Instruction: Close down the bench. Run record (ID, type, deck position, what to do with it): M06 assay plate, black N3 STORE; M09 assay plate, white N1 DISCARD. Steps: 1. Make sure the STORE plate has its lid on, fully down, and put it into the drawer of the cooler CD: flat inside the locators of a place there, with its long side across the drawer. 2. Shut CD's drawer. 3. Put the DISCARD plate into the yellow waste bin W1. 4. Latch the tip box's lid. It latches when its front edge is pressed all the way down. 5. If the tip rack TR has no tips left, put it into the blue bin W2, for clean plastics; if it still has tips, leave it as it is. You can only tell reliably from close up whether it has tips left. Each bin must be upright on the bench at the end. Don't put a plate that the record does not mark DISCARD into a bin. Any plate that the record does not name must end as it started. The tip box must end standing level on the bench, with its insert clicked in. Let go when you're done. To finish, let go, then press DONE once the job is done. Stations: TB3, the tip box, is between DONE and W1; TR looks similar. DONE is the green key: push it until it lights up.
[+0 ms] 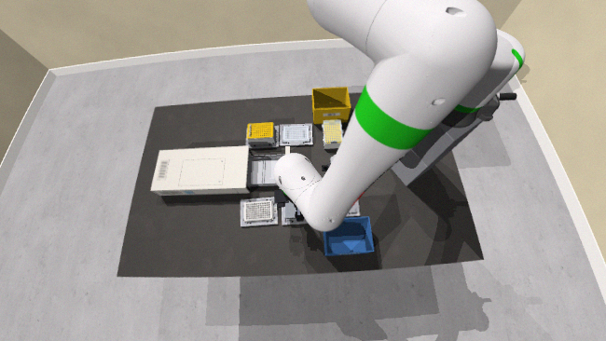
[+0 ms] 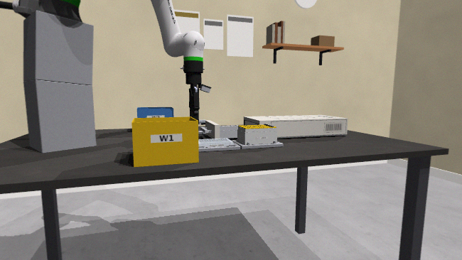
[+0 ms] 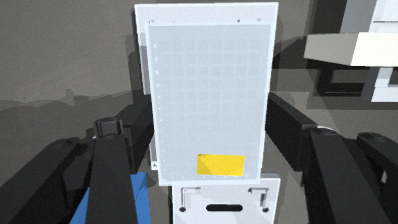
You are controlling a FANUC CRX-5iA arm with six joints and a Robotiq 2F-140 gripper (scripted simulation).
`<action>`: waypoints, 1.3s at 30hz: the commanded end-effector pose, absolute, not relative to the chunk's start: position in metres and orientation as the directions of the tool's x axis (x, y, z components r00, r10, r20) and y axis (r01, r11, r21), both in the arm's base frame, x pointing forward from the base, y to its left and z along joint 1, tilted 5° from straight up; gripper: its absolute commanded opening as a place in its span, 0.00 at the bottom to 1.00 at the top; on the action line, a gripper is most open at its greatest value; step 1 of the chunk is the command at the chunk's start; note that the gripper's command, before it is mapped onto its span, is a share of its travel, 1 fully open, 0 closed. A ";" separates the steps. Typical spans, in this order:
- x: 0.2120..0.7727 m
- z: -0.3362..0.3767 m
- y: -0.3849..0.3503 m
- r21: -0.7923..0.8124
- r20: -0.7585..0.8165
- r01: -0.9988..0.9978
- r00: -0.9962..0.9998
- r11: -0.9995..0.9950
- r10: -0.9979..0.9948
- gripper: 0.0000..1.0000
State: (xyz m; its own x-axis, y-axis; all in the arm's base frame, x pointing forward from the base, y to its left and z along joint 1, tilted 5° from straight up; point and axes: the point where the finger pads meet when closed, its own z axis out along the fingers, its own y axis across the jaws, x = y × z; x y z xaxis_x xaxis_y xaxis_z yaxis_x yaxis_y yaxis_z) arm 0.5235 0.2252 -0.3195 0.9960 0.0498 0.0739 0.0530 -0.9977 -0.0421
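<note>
In the wrist view my gripper [image 3: 208,109] is shut on a white assay plate [image 3: 210,95] with a yellow label, gripping its long sides. I hold the plate level, a little above its white deck nest [image 3: 205,12]. In the top view the gripper [image 1: 294,211] is mostly hidden under the arm, in the front row of nests. A dark-welled plate [image 1: 257,211] sits in the nest to its left. The cooler CD [image 1: 200,170] has its drawer [image 1: 266,171] open. The yellow bin W1 [image 1: 331,104] stands at the back. The blue bin W2 [image 1: 349,237] stands at the front, close to the gripper.
A yellow-topped tip box [image 1: 259,133], a lidded pale plate [image 1: 295,134] and a pale tip rack [image 1: 332,132] form the back row. From the side, W1 [image 2: 165,140] hides the gripper's [image 2: 193,106] lower end. W2's corner [image 3: 142,200] shows below the left finger.
</note>
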 end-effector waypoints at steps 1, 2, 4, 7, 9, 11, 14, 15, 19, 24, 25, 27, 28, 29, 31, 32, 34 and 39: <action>0.524 -0.314 0.226 -0.043 0.076 0.053 0.996 -0.998 0.050 0.10; 0.524 -0.312 0.225 -0.043 0.076 0.053 0.996 -0.998 0.050 0.10; 0.524 -0.310 0.225 -0.043 0.076 0.053 0.996 -0.998 0.050 0.10; 0.523 -0.306 0.225 -0.043 0.076 0.053 0.996 -0.998 0.050 0.10; 0.523 -0.304 0.225 -0.043 0.076 0.053 0.996 -0.998 0.050 0.10; 0.523 -0.303 0.225 -0.043 0.076 0.053 0.996 -0.998 0.050 0.10; 0.523 -0.299 0.225 -0.043 0.076 0.053 0.996 -0.998 0.050 0.10; 0.523 -0.298 0.225 -0.043 0.076 0.053 0.996 -0.998 0.050 0.10; 0.523 -0.292 0.225 -0.043 0.076 0.053 0.996 -0.998 0.050 0.10; 0.522 -0.286 0.224 -0.043 0.076 0.053 0.996 -0.998 0.050 0.10; 0.522 -0.284 0.224 -0.043 0.076 0.053 0.996 -0.998 0.050 0.10; 0.522 -0.284 0.224 -0.043 0.076 0.053 0.996 -0.998 0.050 0.10; 0.522 -0.283 0.224 -0.043 0.076 0.053 0.996 -0.998 0.050 0.10; 0.522 -0.282 0.224 -0.043 0.076 0.053 0.996 -0.998 0.050 0.10; 0.522 -0.279 0.224 -0.043 0.076 0.053 0.996 -0.998 0.050 0.10; 0.521 -0.278 0.224 -0.043 0.076 0.053 0.996 -0.998 0.050 0.10; 0.521 -0.275 0.224 -0.043 0.076 0.053 0.996 -0.998 0.050 0.10; 0.521 -0.268 0.223 -0.043 0.076 0.053 0.996 -0.998 0.050 0.10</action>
State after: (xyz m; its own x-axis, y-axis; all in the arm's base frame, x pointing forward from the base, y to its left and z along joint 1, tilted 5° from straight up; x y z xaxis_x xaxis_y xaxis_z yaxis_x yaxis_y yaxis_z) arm 0.5202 0.2231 -0.2731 0.9960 0.0498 0.0739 0.0530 -0.9977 -0.0421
